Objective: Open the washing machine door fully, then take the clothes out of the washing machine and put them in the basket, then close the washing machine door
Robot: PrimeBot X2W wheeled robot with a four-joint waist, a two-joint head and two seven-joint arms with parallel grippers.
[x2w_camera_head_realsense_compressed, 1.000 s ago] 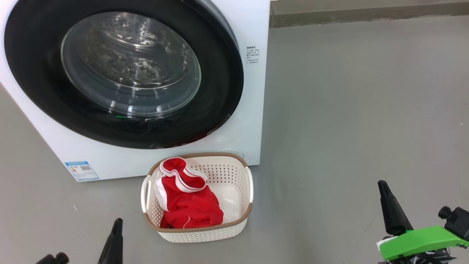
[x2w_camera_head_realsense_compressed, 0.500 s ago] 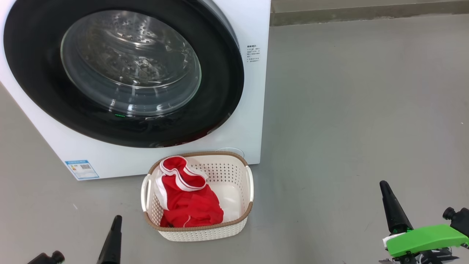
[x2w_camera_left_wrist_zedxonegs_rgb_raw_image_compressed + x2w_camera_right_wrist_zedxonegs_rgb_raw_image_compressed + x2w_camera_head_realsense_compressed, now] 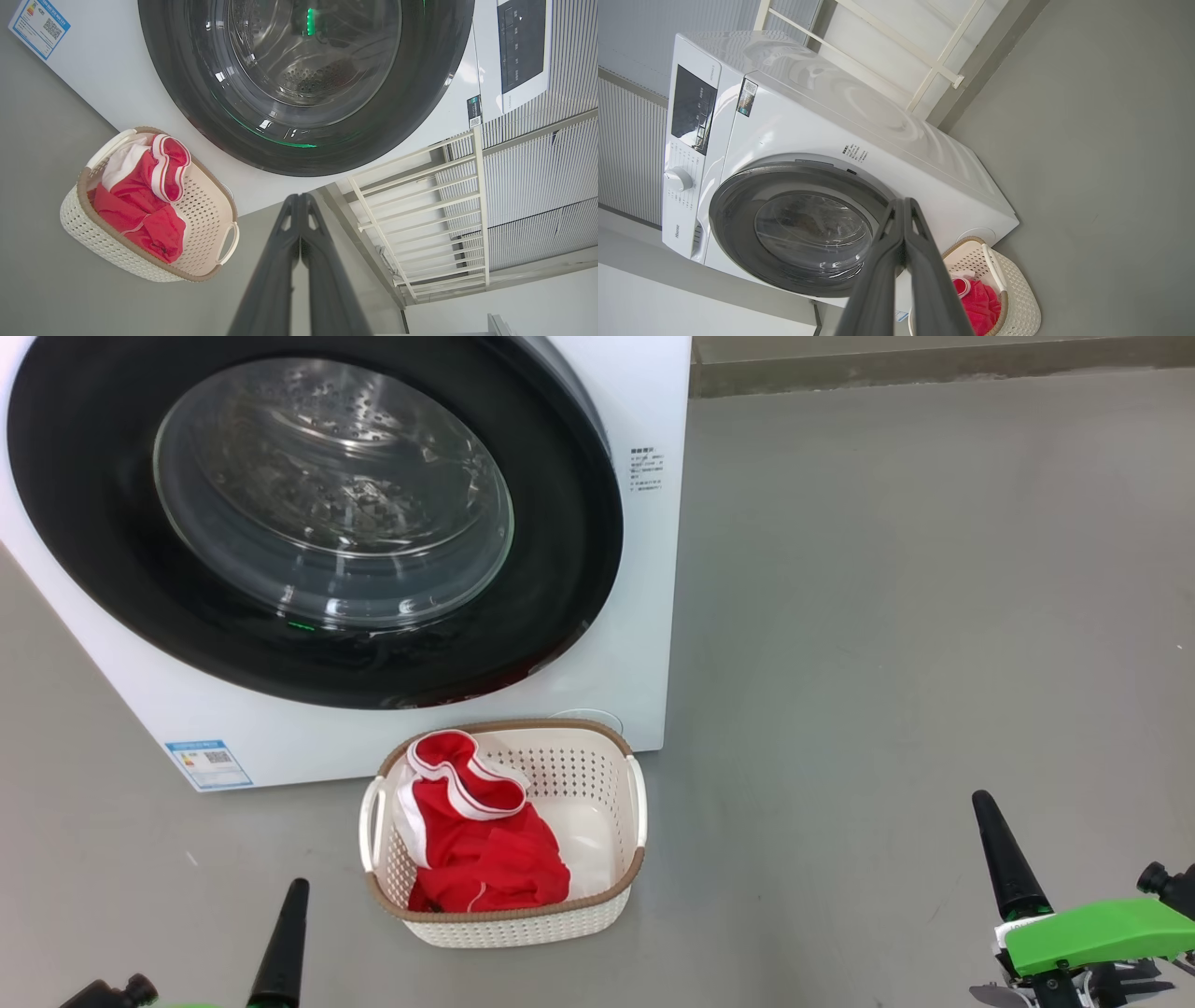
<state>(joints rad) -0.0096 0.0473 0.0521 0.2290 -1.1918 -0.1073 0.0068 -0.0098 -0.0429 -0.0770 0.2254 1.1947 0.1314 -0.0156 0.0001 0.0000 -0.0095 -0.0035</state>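
Grey floor [image 3: 887,616], clothes [image 3: 481,854] in basket [image 3: 523,929]; wrist views: left fingers [image 3: 273,280] together, right fingers [image 3: 878,280] together, control panel [image 3: 693,114].

Your head camera looks down, close, at the washing machine [image 3: 644,635] and basket [image 3: 513,931]. Both wrist cameras face that same pair, apparently rolled sideways, the right one from farther back.

You have one washing machine [image 3: 644,616] with one washing machine door [image 3: 560,569], one basket [image 3: 523,929], one heap of red clothes [image 3: 476,859], and two tools: left tool [image 3: 299,198], right tool [image 3: 903,201].
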